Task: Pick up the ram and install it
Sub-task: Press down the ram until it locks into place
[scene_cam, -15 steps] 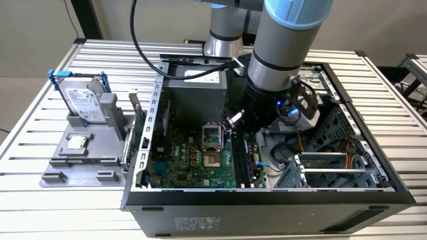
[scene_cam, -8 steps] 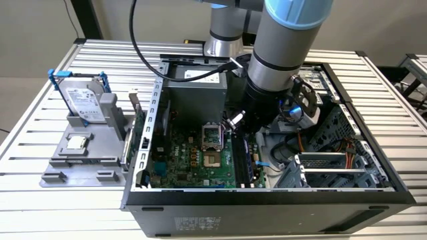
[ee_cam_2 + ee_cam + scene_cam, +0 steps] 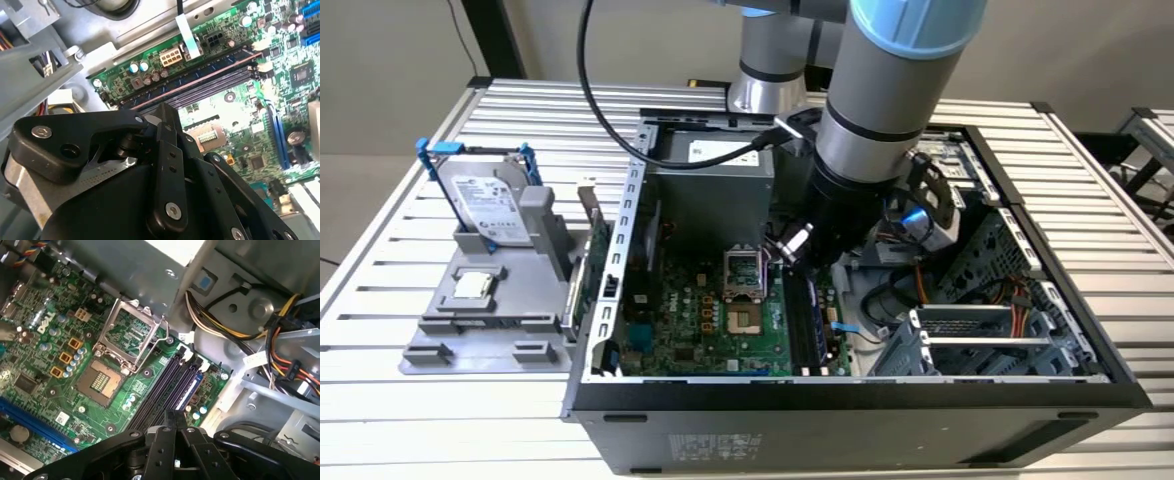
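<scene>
Gripper [image 3: 176, 421] hung just above the ram [image 3: 195, 76], jaws looking pinched shut, holding nothing. Stick seemed light, stiff and fragile, so I'd grab its long edges.

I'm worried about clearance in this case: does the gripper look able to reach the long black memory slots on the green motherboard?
Probably yes. In the first wrist view the gripper hangs close over the long black memory slots with nothing between them; the yellow and black cables lie aside.
</scene>
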You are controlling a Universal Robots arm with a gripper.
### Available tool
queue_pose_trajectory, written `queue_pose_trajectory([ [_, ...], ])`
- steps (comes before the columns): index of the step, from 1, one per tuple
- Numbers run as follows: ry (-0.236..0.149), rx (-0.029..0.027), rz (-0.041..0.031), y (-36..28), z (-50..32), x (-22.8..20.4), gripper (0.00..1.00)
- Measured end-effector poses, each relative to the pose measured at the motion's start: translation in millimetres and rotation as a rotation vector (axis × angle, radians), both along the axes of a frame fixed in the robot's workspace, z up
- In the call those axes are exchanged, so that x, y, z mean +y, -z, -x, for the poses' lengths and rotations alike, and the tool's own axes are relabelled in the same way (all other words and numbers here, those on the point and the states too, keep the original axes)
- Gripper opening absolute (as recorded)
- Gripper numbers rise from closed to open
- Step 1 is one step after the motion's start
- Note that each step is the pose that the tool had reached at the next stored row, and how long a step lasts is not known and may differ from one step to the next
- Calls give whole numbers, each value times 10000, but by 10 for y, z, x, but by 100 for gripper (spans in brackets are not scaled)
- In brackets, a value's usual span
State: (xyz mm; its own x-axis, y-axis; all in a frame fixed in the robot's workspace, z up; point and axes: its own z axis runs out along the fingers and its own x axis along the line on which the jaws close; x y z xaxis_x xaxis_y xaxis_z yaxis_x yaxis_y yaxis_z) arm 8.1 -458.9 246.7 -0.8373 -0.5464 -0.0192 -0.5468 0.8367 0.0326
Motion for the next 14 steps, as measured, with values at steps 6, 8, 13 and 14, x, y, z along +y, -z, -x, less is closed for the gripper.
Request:
queue_pose_trajectory([
  [6, -697, -2, -1, 1, 0, 0, 0],
  [8, -968, -2, -1, 0, 0, 0, 0],
  [13, -1764, -3, 0, 0, 0, 0, 0],
  [14, -1946, -3, -1, 0, 0, 0, 0],
])
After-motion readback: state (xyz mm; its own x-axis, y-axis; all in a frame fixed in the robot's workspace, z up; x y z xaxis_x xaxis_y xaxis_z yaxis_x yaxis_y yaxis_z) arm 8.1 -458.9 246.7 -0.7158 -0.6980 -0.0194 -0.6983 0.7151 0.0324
